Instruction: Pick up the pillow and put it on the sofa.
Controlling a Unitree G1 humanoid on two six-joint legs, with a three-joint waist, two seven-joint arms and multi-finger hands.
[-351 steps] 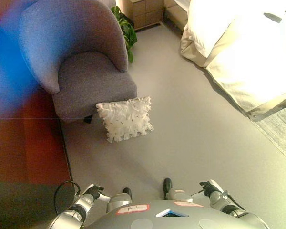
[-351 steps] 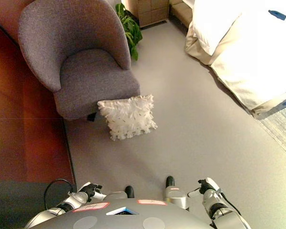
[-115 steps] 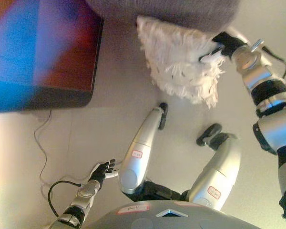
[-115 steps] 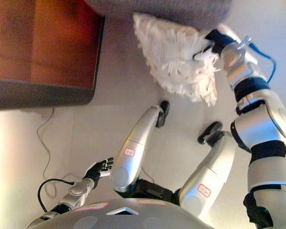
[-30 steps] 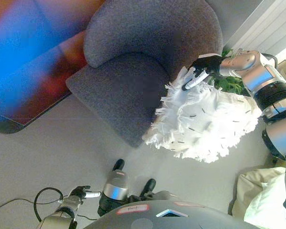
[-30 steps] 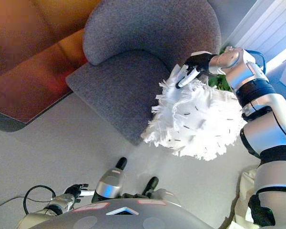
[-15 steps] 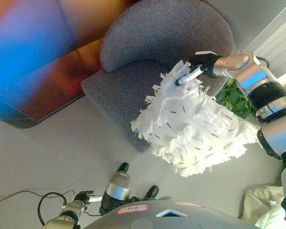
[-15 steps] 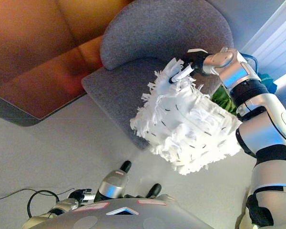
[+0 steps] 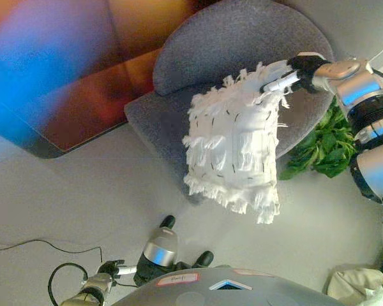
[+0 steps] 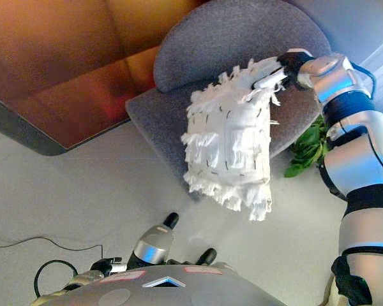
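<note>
A white fringed pillow (image 9: pixel 233 146) hangs in the air in front of the grey armchair (image 9: pixel 242 44), over the chair's seat front (image 9: pixel 154 118). My right hand (image 9: pixel 293 71) is shut on the pillow's upper right corner and holds it up by that corner. The pillow hangs down nearly vertical, its lower edge (image 10: pixel 233 194) clear of the floor. My left hand (image 9: pixel 108 268) stays low at the bottom left, near the floor, holding nothing, its fingers spread.
A green potted plant (image 9: pixel 322 143) stands to the right of the armchair. A dark reddish-brown wooden panel (image 10: pixel 70 70) fills the upper left. Grey floor (image 9: pixel 83 191) lies in front of the chair. Pale bedding (image 9: pixel 357 293) shows at the bottom right corner.
The view has swung, so the chair sits more to the right. My right hand has carried the pillow up and left over the chair's seat; the pillow now hangs more upright.
</note>
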